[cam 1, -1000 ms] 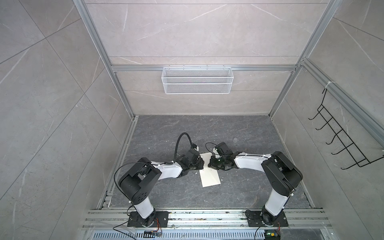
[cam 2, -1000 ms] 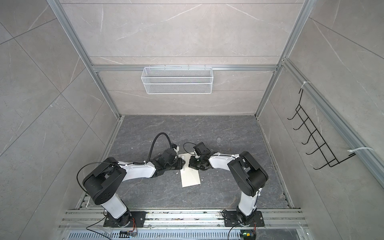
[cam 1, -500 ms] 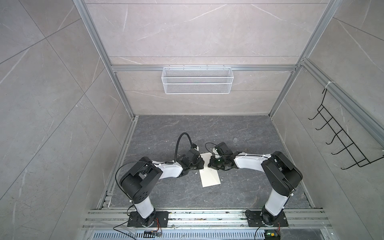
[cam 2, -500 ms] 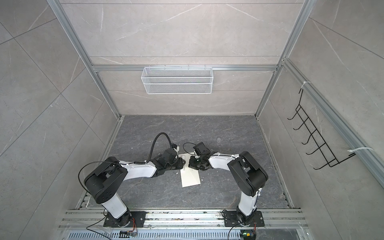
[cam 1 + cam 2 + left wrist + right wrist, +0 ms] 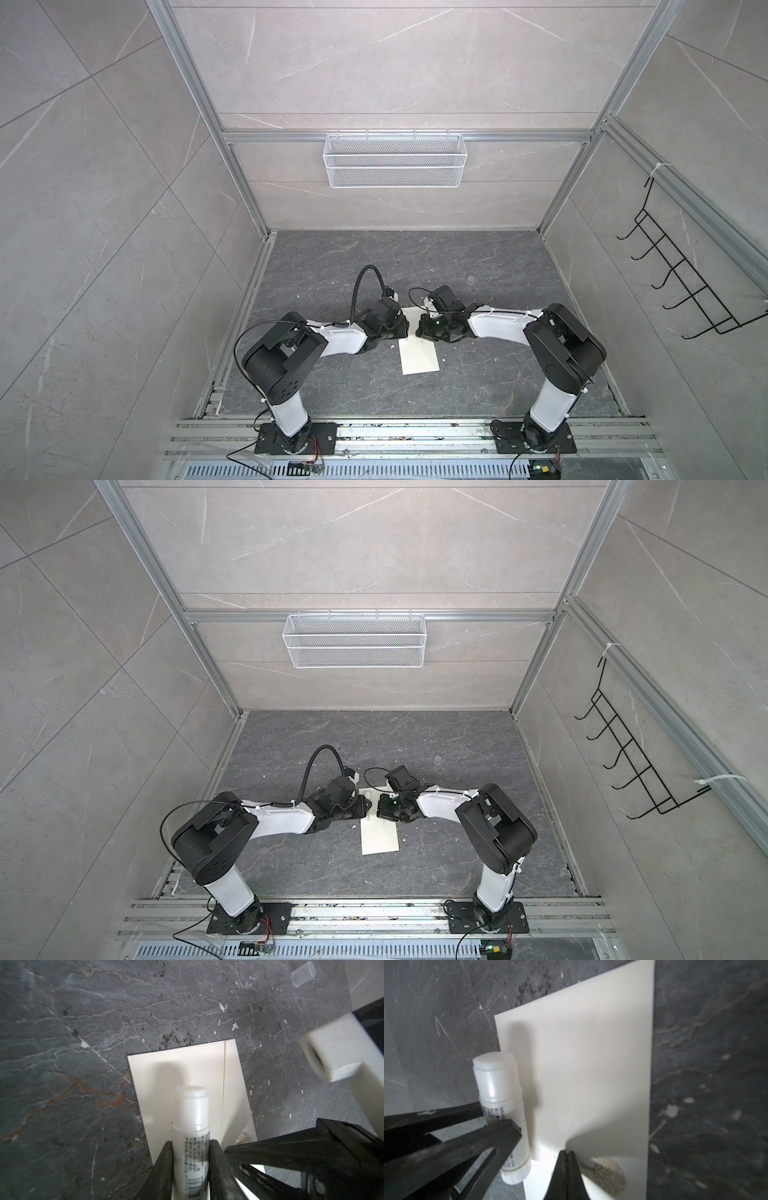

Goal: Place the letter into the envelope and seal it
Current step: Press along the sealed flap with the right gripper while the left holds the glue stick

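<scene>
left gripper (image 5: 190, 1145) clamps the glue stick (image 5: 191, 1113) over the envelope (image 5: 187, 1068); right gripper (image 5: 566, 1154), just right of it, is closed empty, tips over the envelope.

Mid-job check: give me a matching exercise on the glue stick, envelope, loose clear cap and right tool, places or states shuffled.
Things:
1. white plastic glue-stick tube
2. long cream-white paper envelope
3. small clear plastic cap
4. right tool

Places or states:
A. shut, tips beside the tree emblem
B. clamped in the left tool
C. on the dark grey table, beneath both tools
D. on the table alone, apart from the envelope

Pairs: 1-B, 2-C, 3-D, 4-A
</scene>
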Controlling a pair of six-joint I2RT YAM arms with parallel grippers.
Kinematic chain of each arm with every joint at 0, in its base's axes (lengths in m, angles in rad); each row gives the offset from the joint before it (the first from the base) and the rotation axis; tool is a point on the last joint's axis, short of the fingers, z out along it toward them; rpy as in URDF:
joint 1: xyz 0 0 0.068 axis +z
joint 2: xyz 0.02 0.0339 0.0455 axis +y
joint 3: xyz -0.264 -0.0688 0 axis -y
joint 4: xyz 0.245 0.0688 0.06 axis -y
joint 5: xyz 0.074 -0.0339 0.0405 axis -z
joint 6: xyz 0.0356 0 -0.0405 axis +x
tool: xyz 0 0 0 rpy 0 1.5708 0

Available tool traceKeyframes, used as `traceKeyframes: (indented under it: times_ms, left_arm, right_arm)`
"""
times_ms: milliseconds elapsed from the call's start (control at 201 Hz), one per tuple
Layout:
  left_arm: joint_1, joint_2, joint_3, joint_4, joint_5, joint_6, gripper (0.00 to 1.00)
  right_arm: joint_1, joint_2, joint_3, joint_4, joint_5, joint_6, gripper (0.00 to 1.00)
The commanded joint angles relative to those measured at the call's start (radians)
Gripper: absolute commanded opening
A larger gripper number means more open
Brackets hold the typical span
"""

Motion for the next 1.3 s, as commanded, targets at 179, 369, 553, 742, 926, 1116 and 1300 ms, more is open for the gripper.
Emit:
traceKeyframes:
  times_ms: [179,369,553,742,926,1116,1300]
  left_arm:
    - [-0.001,0.018,0.015,-0.01,-0.007,-0.005,0.0]
    - [-0.001,0.021,0.015,-0.013,-0.008,-0.006,0.0]
    - [0.0,0.024,0.015,-0.013,-0.008,-0.006,0.0]
    - [-0.001,0.024,0.015,-0.013,-0.011,-0.006,0.0]
    - [-0.002,0.025,0.015,-0.014,-0.011,-0.006,0.0]
    - [-0.002,0.024,0.013,-0.015,-0.011,-0.008,0.0]
    - [-0.001,0.027,0.016,-0.016,-0.013,-0.008,0.0]
  right_arm:
    - [0.016,-0.031,0.001,-0.144,0.019,-0.046,0.0]
    - [0.019,-0.074,0.025,-0.137,0.007,-0.032,0.0]
    - [0.021,-0.07,0.042,-0.141,0.002,-0.03,0.0]
    - [0.033,-0.026,0.04,-0.139,-0.003,-0.027,0.0]
    - [0.039,0.016,0.039,-0.164,0.01,-0.034,0.0]
    - [0.04,0.012,0.017,-0.184,0.023,-0.047,0.0]
    - [0.039,-0.021,0.011,-0.19,0.008,-0.063,0.0]
